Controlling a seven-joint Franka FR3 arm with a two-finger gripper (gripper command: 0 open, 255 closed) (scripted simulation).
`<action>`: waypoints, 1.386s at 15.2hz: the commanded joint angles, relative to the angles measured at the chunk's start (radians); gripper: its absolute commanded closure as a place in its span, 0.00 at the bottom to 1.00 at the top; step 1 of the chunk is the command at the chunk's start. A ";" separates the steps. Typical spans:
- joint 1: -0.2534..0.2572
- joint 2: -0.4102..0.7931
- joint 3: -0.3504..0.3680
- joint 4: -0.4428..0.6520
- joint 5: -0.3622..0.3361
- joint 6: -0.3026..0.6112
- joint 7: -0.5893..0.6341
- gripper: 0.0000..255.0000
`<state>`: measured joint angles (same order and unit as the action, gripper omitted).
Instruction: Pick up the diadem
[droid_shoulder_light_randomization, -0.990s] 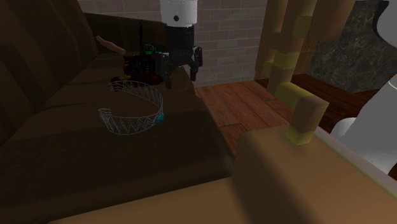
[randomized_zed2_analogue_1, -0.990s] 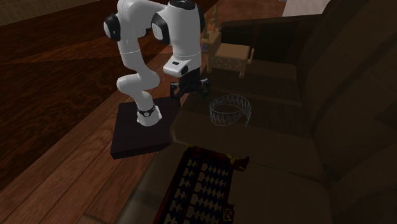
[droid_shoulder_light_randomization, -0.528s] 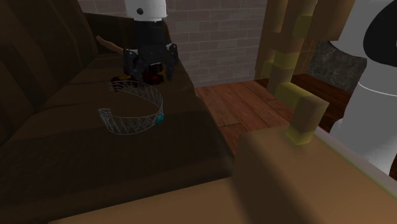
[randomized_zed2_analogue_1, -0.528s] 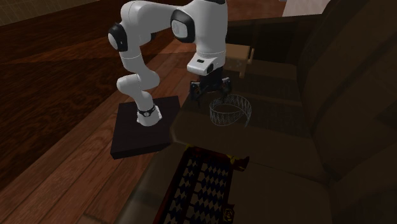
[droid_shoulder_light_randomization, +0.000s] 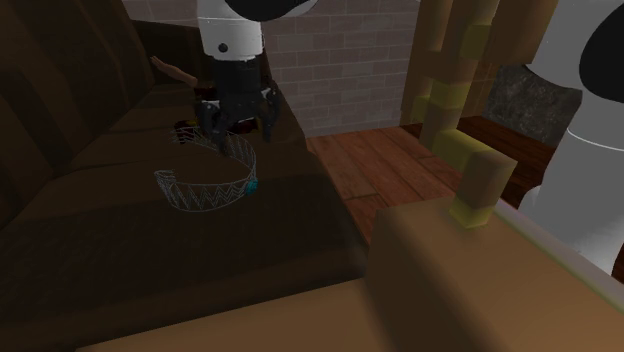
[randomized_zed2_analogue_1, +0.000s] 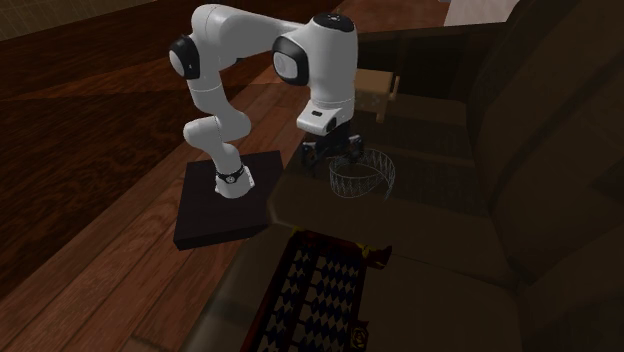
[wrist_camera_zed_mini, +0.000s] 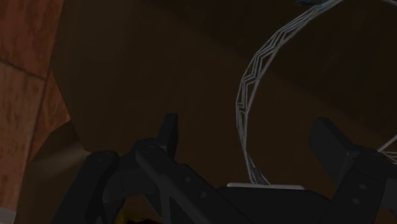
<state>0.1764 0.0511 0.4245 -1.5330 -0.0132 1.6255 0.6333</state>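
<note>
The diadem (droid_shoulder_light_randomization: 208, 184) is an open band of silver lattice with a teal gem, lying flat on the dark brown sofa seat (droid_shoulder_light_randomization: 150, 235). My black gripper (droid_shoulder_light_randomization: 238, 128) hangs open just above the band's far end, near the seat's front edge. From the second exterior view, the gripper (randomized_zed2_analogue_1: 333, 152) hovers at the end of the diadem (randomized_zed2_analogue_1: 362, 172) nearest the stand. In the wrist view the band (wrist_camera_zed_mini: 253, 83) curves up between the two spread fingers of the gripper (wrist_camera_zed_mini: 248, 127), and neither finger touches it.
A dark red abacus-like frame (randomized_zed2_analogue_1: 312, 288) lies further along the seat. The sofa's tall backrest (randomized_zed2_analogue_1: 560, 120) rises behind the diadem. A wooden chair (randomized_zed2_analogue_1: 366, 90) stands on the sofa, and the black stand (randomized_zed2_analogue_1: 225, 205) sits on the plank floor (randomized_zed2_analogue_1: 90, 230).
The gripper has swung from the seat's front edge over to the diadem's far end and come down lower, staying open. The diadem has not moved.
</note>
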 joint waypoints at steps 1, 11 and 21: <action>-0.001 -0.004 0.000 -0.009 0.001 0.006 -0.001 1.00; 0.001 0.002 0.000 0.012 -0.001 -0.009 0.001 1.00; 0.017 0.065 0.010 0.226 -0.029 -0.166 0.018 1.00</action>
<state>0.1909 0.1096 0.4325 -1.3270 -0.0392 1.4735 0.6481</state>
